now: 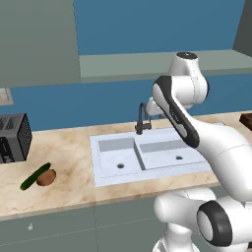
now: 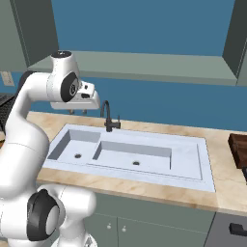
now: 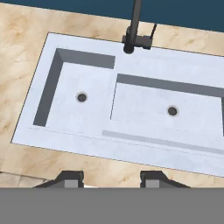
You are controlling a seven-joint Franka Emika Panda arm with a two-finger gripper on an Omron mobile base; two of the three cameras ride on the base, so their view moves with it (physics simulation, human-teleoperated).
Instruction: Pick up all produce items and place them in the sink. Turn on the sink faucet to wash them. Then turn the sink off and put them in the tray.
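The slim dark green cucumber [image 1: 34,176] and the small brown potato [image 1: 46,178] lie touching on the counter, left of the sink [image 1: 147,176]. The pale double-basin sink [image 2: 205,164] holds nothing in either basin [image 3: 78,43]. The black gooseneck faucet [image 1: 142,118] stands at its back edge [image 2: 108,116] [image 3: 135,30], and no water runs from it. My gripper [image 2: 78,112] hangs high above the sink's left part, pointing down. In the hand view its fingertips [image 3: 72,179] stand apart with nothing between them, so the gripper [image 3: 113,180] is open. The dark brown tray [image 2: 239,149] sits on the counter at the far right [image 1: 247,119].
A black boxy toaster [image 1: 12,138] stands at the counter's left end, behind the produce. The blue wall and a grey shelf [image 2: 144,65] rise behind the faucet. Bare counter lies between the sink and the tray.
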